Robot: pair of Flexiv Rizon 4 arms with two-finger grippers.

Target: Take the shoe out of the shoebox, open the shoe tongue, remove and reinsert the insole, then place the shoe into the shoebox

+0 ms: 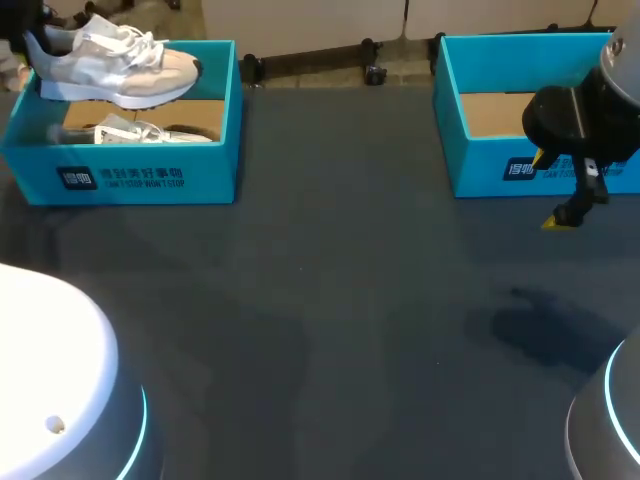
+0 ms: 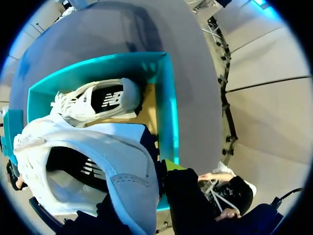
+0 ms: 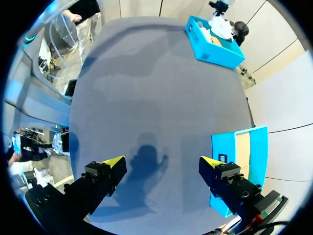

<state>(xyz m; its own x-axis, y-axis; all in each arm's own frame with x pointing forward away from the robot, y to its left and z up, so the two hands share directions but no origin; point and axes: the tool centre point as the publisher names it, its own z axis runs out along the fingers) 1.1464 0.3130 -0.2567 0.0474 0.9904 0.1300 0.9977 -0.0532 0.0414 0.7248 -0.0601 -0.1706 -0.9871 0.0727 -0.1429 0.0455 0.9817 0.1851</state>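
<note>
Right gripper [image 1: 548, 190] hangs over the table [image 1: 330, 300], before the right box [image 1: 480, 165]. A shoe [image 1: 115, 65] is lifted over the left box [image 1: 150, 180], with a second shoe [image 1: 150, 132] inside.

Left wrist view: the left gripper [image 2: 159, 171] pinches the shoe [image 2: 98, 166] above the box.

Right wrist view: the jaws are spread wide over the table.

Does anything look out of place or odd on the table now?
One white shoe is up above the rim of the left shoebox, not lying inside like the second shoe beneath it. The right shoebox shows no shoe. Nothing looks spilled or damaged.
</note>
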